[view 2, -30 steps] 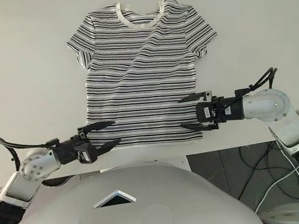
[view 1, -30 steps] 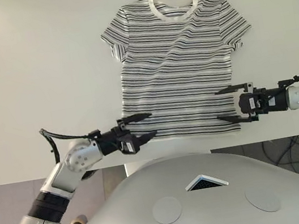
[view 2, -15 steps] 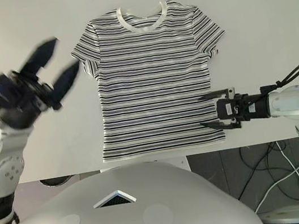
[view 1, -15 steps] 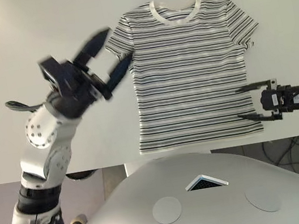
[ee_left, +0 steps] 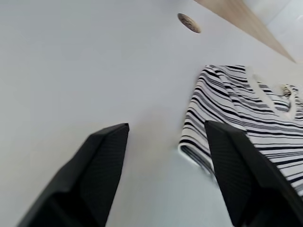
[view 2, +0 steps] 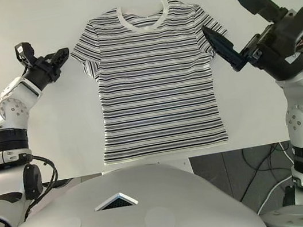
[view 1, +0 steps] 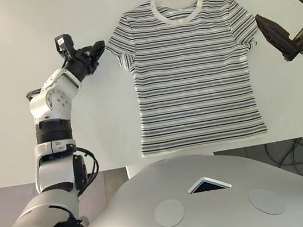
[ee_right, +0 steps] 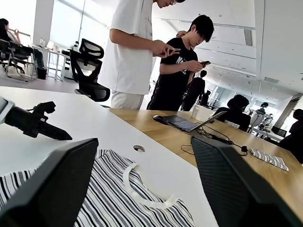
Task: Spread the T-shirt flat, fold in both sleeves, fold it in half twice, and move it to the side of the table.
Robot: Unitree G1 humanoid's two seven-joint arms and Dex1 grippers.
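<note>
Left gripper (view 1: 94, 50), fingers apart and holding nothing, is now sitting low over the table (view 1: 20, 129) just beside the left sleeve (view 1: 117, 42), having swung up from the hem corner it was working a second ago. Right gripper (view 2: 222, 11), jaws wide and empty, is likewise leaving the hem and rising near the right sleeve (view 2: 206, 25). T-shirt (view 1: 191, 72) is lying flat mid-table, collar away from the robot, its earlier wrinkles gone. Spreading is judged complete; both arms are apparently positioning for the sleeve folds.
</note>
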